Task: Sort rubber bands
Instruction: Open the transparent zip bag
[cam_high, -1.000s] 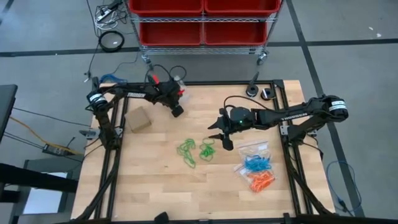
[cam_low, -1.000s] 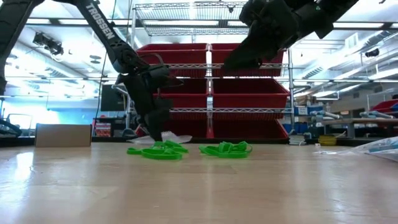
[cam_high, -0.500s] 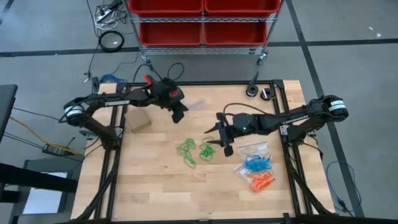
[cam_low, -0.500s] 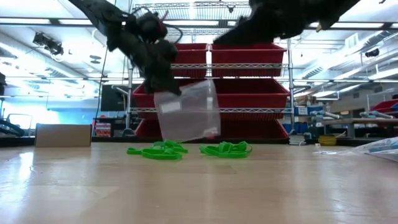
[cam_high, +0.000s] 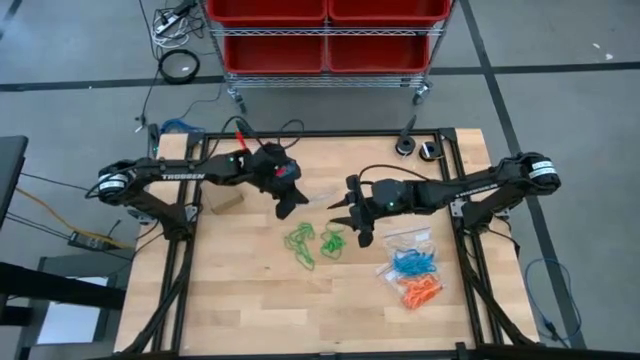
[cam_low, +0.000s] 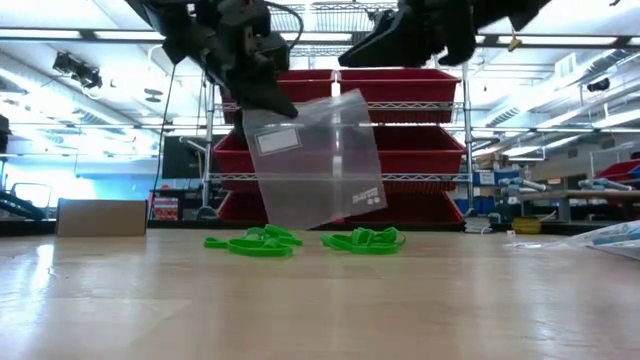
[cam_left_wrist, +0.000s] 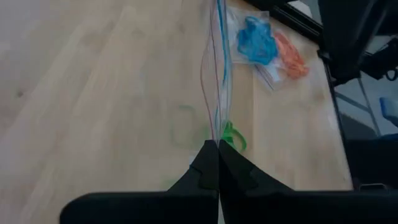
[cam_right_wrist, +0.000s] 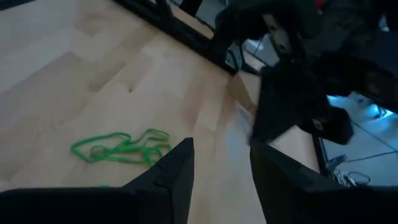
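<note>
My left gripper (cam_high: 291, 203) is shut on a clear plastic bag (cam_low: 320, 160) with a white label, over the table's middle. Seen edge-on in the left wrist view, the bag (cam_left_wrist: 217, 74) hangs above two heaps of green rubber bands (cam_high: 301, 246) (cam_high: 333, 240) that lie on the table. To the bag's right, my right gripper (cam_high: 350, 222) stands open in the air with nothing between its fingers (cam_right_wrist: 180, 168). Blue rubber bands (cam_high: 411, 263) and orange rubber bands (cam_high: 420, 292) lie in clear bags at the near right. My left gripper pinches an upper corner (cam_low: 262, 118) of the clear bag between its two fingers, at the edge with the coloured seal lines (cam_left_wrist: 217, 134). The fingers slant down from the table's left side. The bag hangs below them, tilted, clear of the table and the green bands.
A small cardboard box (cam_high: 225, 195) sits at the table's left, behind my left arm. Black frame rails (cam_high: 452, 160) run along the table's sides. A rack with red bins (cam_high: 325, 40) stands beyond the far edge. Bare wood lies at the near left.
My left gripper has risen from the table's far left and swung toward the middle, tipping up, still shut. The clear bag came up with it, lifted clear, and now hangs unfolded over the green bands. My right gripper has risen a little.
</note>
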